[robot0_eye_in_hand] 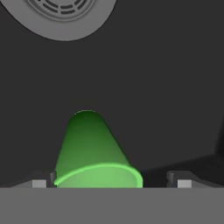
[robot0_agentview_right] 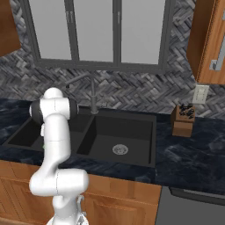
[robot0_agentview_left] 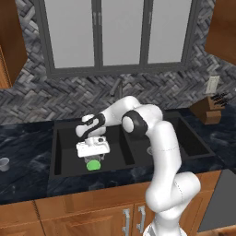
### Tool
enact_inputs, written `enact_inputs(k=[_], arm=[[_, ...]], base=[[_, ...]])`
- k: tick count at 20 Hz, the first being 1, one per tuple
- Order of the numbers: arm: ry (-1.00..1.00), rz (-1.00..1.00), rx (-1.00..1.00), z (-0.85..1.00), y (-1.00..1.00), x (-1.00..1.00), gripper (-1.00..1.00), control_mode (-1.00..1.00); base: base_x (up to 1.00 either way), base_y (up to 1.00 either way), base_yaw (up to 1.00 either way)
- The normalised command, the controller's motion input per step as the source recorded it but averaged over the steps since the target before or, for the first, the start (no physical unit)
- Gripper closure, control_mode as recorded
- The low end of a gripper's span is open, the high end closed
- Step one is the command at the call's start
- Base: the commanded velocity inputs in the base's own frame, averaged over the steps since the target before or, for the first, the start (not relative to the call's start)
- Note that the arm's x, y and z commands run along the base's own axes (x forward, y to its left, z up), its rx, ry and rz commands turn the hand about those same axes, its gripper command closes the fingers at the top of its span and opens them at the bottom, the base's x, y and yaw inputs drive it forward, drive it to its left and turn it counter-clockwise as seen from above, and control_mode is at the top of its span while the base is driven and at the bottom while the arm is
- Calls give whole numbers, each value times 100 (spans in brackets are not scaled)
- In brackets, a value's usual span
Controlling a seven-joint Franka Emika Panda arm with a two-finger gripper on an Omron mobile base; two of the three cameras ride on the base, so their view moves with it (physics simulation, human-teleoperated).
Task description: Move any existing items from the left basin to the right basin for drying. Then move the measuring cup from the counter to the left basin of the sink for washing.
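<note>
- My gripper (robot0_agentview_left: pixel 94 156) hangs jaws apart over the green tumbler (robot0_agentview_left: pixel 93 164) standing in the left basin (robot0_agentview_left: pixel 64 152); nothing is held
- First step, I judge: descend, close, then carry toward three o'clock into the right basin (robot0_agentview_right: pixel 132 127); the measuring cup (robot0_agentview_left: pixel 3 162) waits at nine o'clock

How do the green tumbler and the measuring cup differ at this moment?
The green tumbler is bright green and sits in the left basin beneath the open pincer; the measuring cup is pale grey, looks smaller, and rests on the counter far off. Neither is gripped.
</note>
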Motion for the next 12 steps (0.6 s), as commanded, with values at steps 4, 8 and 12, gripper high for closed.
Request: enact_inputs(k=[4,8,12], arm=[[-3,0,0,0,-18,-4,-100,-100],[-2,0,0,0,-11,-6,-100,-100],[-2,0,0,0,-2,-5,-100,-100]], base=[[0,0,0],[0,0,0],[0,0,0]])
